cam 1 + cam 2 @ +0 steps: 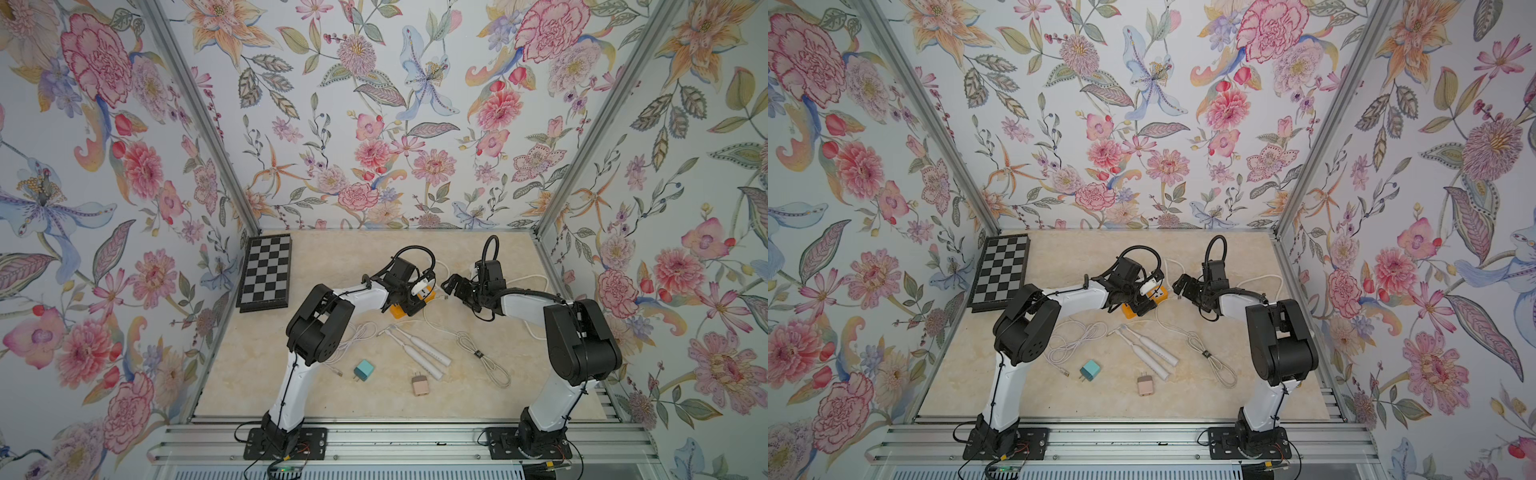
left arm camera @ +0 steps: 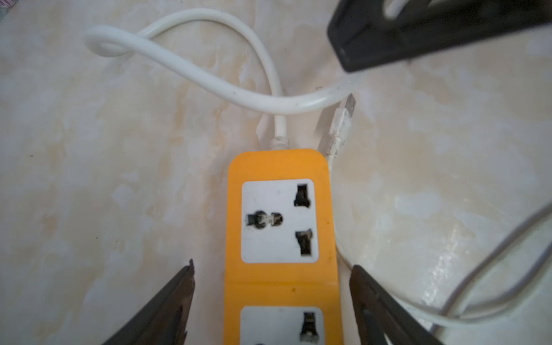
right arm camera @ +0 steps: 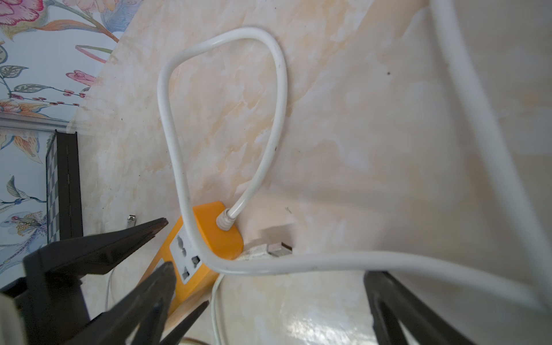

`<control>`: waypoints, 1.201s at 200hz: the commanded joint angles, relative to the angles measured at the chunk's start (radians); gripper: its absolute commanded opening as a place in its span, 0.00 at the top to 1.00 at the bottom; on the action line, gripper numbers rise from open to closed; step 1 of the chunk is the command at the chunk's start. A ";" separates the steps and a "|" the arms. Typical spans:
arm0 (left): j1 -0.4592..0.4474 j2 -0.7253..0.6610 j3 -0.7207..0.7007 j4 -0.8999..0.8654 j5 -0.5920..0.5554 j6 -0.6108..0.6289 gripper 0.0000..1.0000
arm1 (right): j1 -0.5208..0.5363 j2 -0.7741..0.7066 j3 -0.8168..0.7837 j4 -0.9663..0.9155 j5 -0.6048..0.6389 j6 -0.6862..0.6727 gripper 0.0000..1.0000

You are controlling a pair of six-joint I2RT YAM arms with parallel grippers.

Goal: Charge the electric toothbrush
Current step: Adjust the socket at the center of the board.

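Two white electric toothbrushes (image 1: 417,353) (image 1: 1148,353) lie side by side mid-table, apart from both grippers. Behind them sits an orange power strip (image 1: 399,312) (image 2: 282,164) (image 3: 222,239). My left gripper (image 1: 415,300) (image 2: 271,268) is open, its jaws straddling the strip with a gap on each side. My right gripper (image 1: 451,286) (image 3: 268,270) stands open and empty just right of the strip's cord end. A white USB plug (image 2: 348,107) (image 3: 279,248) lies on the table beside that end.
The strip's thick white cord (image 2: 209,77) (image 3: 280,119) loops towards the back. A teal adapter (image 1: 364,369) and a pink adapter (image 1: 420,385) lie near the front. Coiled white cables (image 1: 353,336) (image 1: 484,357) flank the toothbrushes. A chessboard (image 1: 266,272) lies back left.
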 commanded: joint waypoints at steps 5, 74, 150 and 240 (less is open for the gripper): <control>-0.011 0.025 0.027 -0.079 -0.058 0.033 0.19 | -0.010 -0.037 0.016 0.012 0.017 0.008 0.00; -0.005 -0.032 -0.034 0.021 -0.079 -0.049 0.41 | -0.009 -0.074 -0.003 0.011 0.015 -0.003 0.00; 0.020 -0.145 -0.175 0.160 -0.289 -0.534 0.64 | 0.038 -0.198 -0.070 -0.030 0.013 -0.035 0.00; 0.002 -0.092 -0.119 0.078 -0.464 -0.765 0.51 | 0.125 -0.338 -0.149 -0.056 0.052 -0.018 0.00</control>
